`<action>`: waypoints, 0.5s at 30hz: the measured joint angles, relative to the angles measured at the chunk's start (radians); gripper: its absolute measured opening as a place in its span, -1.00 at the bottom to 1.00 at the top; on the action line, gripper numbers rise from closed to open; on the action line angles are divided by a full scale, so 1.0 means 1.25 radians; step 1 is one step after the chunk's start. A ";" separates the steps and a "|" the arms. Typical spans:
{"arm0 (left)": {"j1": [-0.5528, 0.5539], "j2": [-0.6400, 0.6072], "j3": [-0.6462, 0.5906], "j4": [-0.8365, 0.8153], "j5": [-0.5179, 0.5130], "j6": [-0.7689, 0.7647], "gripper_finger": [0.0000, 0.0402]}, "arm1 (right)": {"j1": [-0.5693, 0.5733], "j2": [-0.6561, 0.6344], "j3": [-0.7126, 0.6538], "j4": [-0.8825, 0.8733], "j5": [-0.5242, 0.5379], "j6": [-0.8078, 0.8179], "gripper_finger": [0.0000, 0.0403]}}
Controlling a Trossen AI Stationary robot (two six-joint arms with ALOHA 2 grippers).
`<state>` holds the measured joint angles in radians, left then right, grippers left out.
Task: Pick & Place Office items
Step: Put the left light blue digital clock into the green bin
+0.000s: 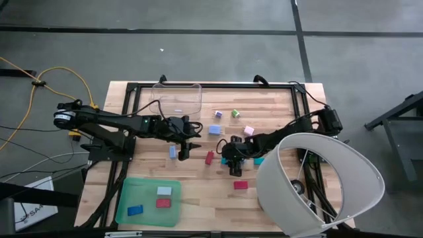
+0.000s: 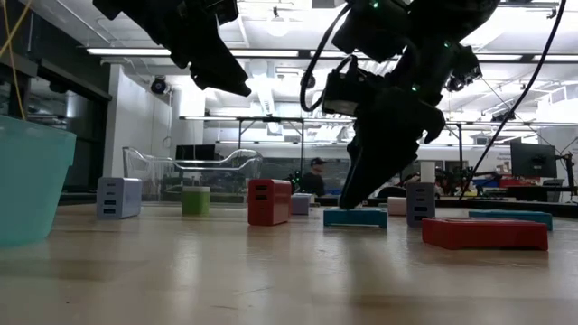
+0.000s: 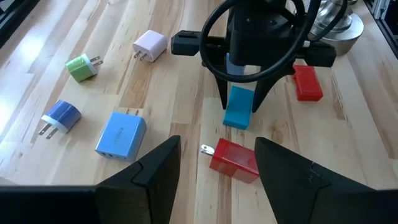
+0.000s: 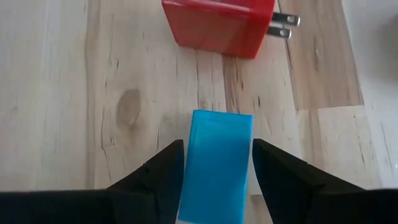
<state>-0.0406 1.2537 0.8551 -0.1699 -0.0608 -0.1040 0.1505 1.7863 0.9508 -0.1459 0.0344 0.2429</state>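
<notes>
Small office items lie scattered on the wooden table. My right gripper [image 1: 231, 160] reaches down to a teal block [image 4: 217, 163] and is shut on it. A red plug charger [image 3: 235, 160] lies on its side just beyond the block. My left gripper [image 3: 217, 180] hovers open above the table [image 2: 226, 72], with the red charger ahead of its fingers. A light blue charger [image 3: 121, 134], a blue plug [image 3: 61, 116], a green plug [image 3: 81, 67] and a pink plug [image 3: 151, 45] lie on the far side. A flat red block [image 1: 240, 186] lies nearer the front edge. My right gripper pinches the teal block's near end [image 4: 214, 186] between its two fingers, across the block's width. The fingers [image 3: 222, 93] come from above, slanting down. The block lies flat on the table [image 2: 355, 218].
A green tray [image 1: 125, 198] at the front left holds a blue, a red and a light blue piece. A clear plastic bin [image 1: 177, 99] stands at the far edge. A large white shade [image 1: 317, 185] covers the front right corner. Bare wood lies between the tray and the red block.
</notes>
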 joint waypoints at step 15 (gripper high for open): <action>0.000 0.000 0.000 0.000 0.000 0.000 -0.01 | 0.002 0.027 0.000 -0.009 0.009 0.019 -0.11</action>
<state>-0.0405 1.2537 0.8551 -0.1702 -0.0607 -0.1040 0.1535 1.8204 0.9512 -0.1577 0.0455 0.2664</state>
